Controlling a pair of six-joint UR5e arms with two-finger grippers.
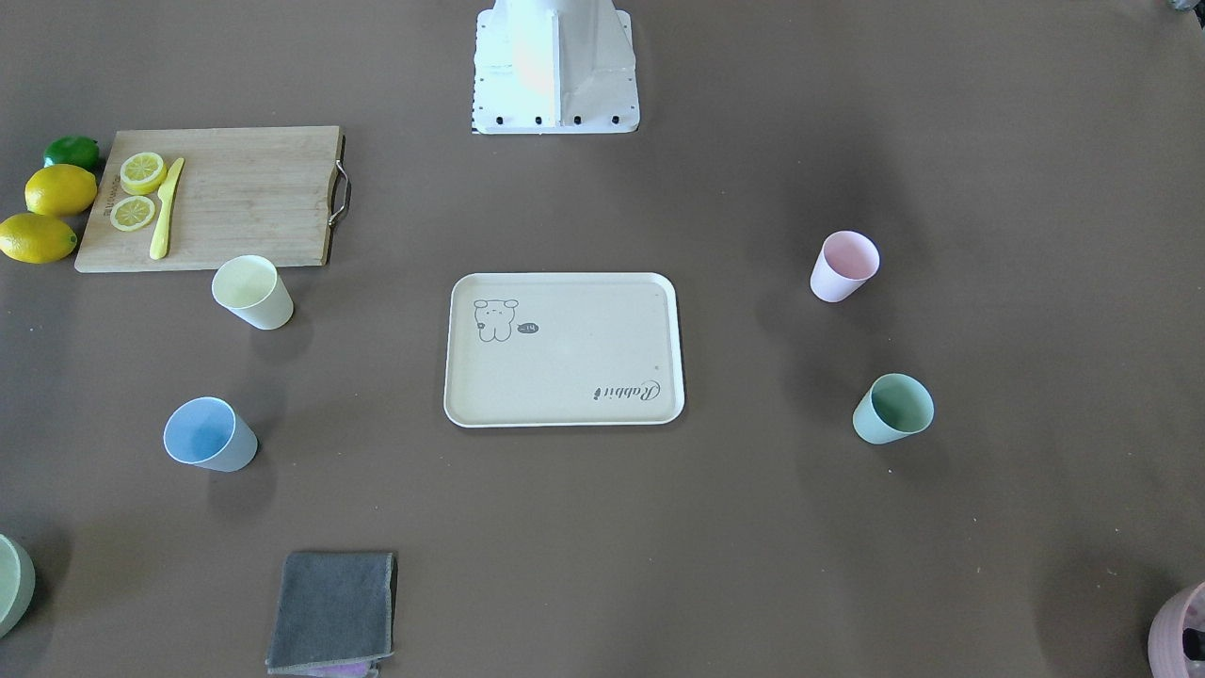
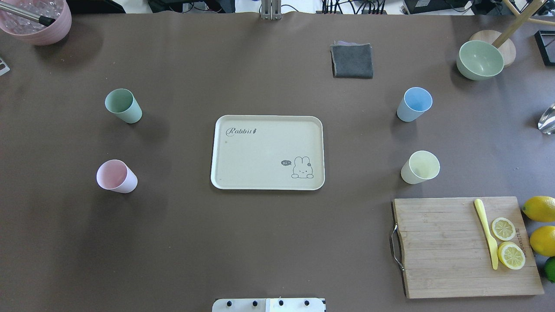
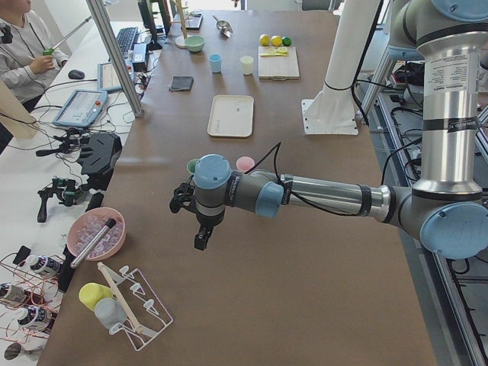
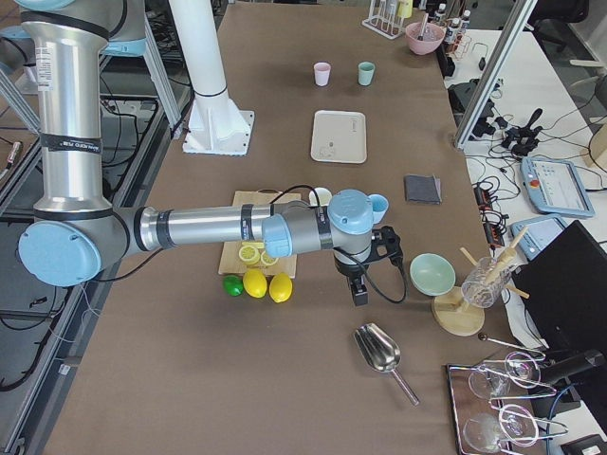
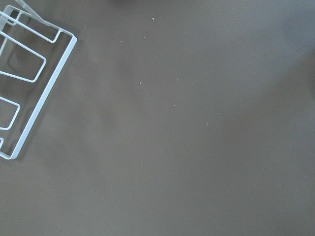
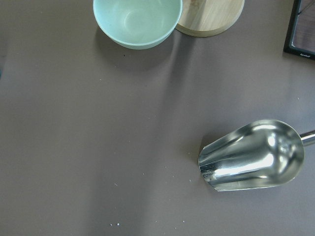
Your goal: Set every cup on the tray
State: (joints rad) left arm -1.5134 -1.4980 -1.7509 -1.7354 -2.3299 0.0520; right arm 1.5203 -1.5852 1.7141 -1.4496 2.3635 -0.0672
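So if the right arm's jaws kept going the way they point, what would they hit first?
Probably bare table: the right gripper points down, with the metal scoop and green bowl off to the sides, though depth is unclear.

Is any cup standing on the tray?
No, the tray is bare; the mint cup, pink cup, blue cup and yellow cup stand on the table.

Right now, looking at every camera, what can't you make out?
Left gripper: seen only in exterior left view, small; open or shut unclear.
Right gripper: only in exterior right view; same.
Pink cup: partly hidden behind left arm, exterior left view.
Mauve pot: cut by front-facing view's corner.
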